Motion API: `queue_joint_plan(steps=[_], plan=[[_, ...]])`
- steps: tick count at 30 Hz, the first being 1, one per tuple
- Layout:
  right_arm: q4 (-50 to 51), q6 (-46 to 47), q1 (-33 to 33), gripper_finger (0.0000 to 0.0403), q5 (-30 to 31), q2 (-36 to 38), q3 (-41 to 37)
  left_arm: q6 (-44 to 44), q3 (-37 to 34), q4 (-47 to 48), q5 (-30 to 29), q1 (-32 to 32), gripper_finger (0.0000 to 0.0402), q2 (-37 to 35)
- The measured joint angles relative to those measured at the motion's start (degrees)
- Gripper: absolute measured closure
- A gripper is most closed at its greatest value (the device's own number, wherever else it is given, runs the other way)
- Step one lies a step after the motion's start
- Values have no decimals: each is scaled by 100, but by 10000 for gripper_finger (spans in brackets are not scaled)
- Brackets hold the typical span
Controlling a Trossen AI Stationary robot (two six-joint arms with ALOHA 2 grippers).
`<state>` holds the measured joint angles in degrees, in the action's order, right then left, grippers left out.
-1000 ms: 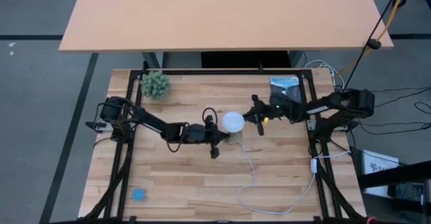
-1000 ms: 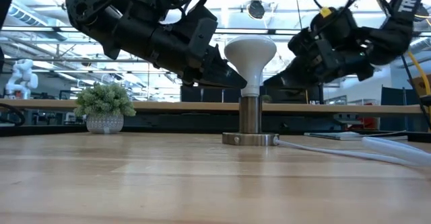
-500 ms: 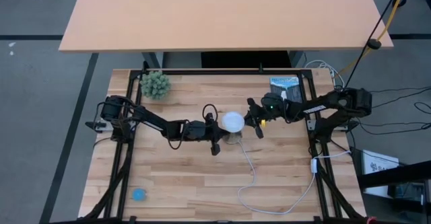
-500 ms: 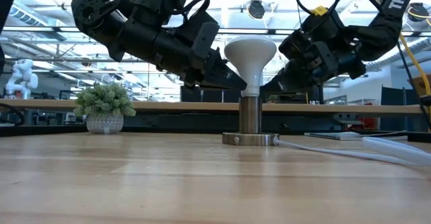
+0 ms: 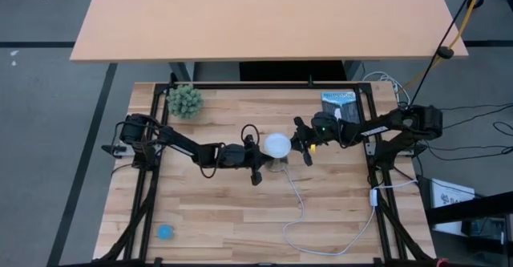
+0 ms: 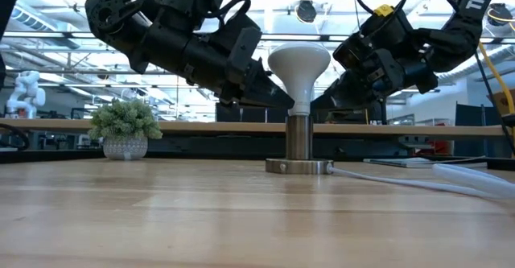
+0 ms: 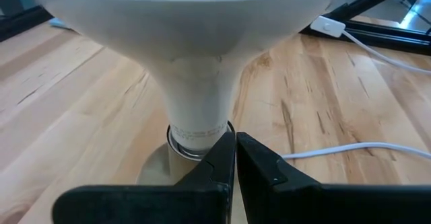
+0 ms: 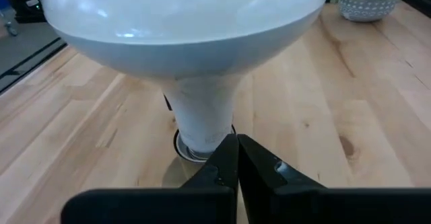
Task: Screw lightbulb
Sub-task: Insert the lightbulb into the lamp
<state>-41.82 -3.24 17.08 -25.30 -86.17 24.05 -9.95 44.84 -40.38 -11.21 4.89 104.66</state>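
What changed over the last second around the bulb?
The right claw moved in toward the white frosted lightbulb, stopping beside its neck, shut. The left claw, also shut, stayed about where it was. The bulb stayed upright in the round metal socket; nothing was grasped.

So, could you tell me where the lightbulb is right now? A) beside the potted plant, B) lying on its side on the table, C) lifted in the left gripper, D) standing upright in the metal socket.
D: the lightbulb stands upright with its neck in the socket, and both the left gripper and right gripper are shut beside it, holding nothing.
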Motion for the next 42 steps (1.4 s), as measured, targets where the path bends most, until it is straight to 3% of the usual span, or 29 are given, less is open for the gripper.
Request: queue_joint_plan(steps=[7, 11, 29, 33, 39, 42], plan=[[2, 87, -172, 403, 53, 0, 0, 6, 0, 50, -19, 0, 383, 0], [2, 85, -280, 403, 592, 0, 0, 14, 0, 50, -21, 0, 383, 0], [7, 63, -295, 403, 566, 0, -2, 148, 0, 50, -34, -26, 383, 0], [47, 57, -295, 403, 204, 0, -2, 149, 0, 76, -76, -26, 383, 0], [397, -152, -295, 403, -757, 0, -4, 123, 1, 571, -634, -26, 383, 0], [671, -188, -291, 403, -512, 0, -5, 116, 2, 567, -642, -21, 383, 0]])
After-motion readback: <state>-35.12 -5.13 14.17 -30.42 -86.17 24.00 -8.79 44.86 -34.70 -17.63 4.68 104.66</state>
